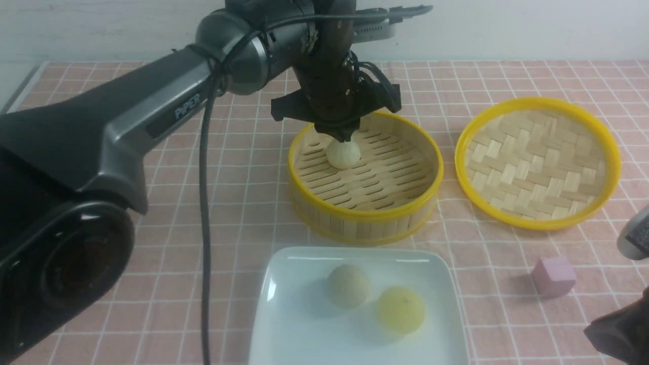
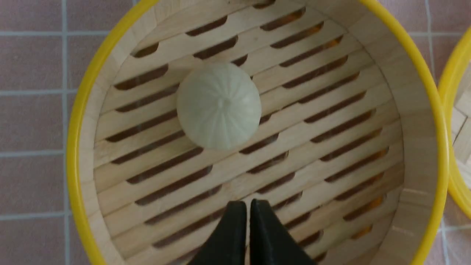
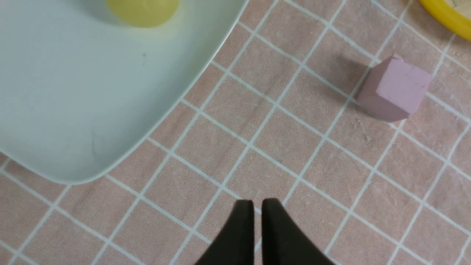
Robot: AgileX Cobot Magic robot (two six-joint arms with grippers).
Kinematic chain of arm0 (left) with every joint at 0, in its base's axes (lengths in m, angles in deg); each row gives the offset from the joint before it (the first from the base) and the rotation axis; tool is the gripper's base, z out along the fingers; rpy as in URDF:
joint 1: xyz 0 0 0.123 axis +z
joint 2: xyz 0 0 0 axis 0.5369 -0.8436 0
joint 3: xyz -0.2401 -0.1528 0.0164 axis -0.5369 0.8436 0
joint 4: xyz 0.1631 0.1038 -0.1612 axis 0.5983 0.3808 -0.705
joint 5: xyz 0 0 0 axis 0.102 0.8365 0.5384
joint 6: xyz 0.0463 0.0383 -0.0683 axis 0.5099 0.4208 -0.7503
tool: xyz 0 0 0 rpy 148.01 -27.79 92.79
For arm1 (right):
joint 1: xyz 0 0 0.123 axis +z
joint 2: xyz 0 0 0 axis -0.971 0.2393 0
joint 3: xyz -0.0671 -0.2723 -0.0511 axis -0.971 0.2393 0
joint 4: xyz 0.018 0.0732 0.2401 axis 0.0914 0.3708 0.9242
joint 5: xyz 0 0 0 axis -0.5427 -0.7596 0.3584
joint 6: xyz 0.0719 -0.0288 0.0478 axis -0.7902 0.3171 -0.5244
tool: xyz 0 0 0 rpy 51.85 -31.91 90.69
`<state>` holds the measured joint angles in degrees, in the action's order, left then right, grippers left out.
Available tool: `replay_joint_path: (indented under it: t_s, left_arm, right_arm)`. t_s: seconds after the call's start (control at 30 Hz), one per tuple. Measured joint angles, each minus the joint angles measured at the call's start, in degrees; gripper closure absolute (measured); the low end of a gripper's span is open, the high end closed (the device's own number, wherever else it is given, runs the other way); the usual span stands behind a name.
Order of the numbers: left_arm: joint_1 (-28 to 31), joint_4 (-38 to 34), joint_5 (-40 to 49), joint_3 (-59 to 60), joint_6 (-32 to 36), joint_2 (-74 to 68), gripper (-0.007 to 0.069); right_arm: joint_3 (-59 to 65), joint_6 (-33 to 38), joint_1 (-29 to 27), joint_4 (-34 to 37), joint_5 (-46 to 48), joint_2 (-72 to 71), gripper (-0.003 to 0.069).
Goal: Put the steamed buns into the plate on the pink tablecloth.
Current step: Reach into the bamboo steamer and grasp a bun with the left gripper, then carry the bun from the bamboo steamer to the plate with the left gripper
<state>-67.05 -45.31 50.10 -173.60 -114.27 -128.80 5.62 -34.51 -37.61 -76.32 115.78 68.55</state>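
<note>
Buns: one in basket (image 1: 405,209), two on plate (image 1: 324,344); both grippers (image 2: 248,204) nearly closed, empty.

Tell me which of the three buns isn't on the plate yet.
The pale bun inside the steamer basket; the other pale one and the yellow one are on the plate.

Left gripper (image 2: 249,202) — 2 fingertips (image 2: 236,209) apart by a slit, seemingly downward.
</note>
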Motion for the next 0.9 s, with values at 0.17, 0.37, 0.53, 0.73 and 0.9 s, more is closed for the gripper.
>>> replay_joint_path:
  t_s: [0.17,0.37,0.53,0.73,0.9]
  left_arm:
    - [1.6,1.9,-6.2,-2.0,0.1,-4.6,0.0379]
    - [1.7,3.9,-9.3,-2.0,0.1,-8.3,0.0243]
    - [1.7,3.9,-8.9,-2.1,0.3,-10.9,0.0412]
    - [1.8,-2.4,-1.8,-4.6,9.4,-7.0,0.0593]
    - [1.7,-2.1,10.8,-9.5,22.0,4.3,0.0594]
  right_arm:
    - [0.0,0.0,0.0,0.2,0.0,0.0,0.0591]
    - [0.0,0.0,0.0,0.2,-0.1,0.0,0.0582]
    - [0.0,0.0,0.0,0.2,-0.1,0.0,0.0578]
    - [0.0,0.0,0.0,0.2,-0.5,0.0,0.0573]
    - [0.0,0.0,0.0,0.2,-2.4,0.0,0.0567]
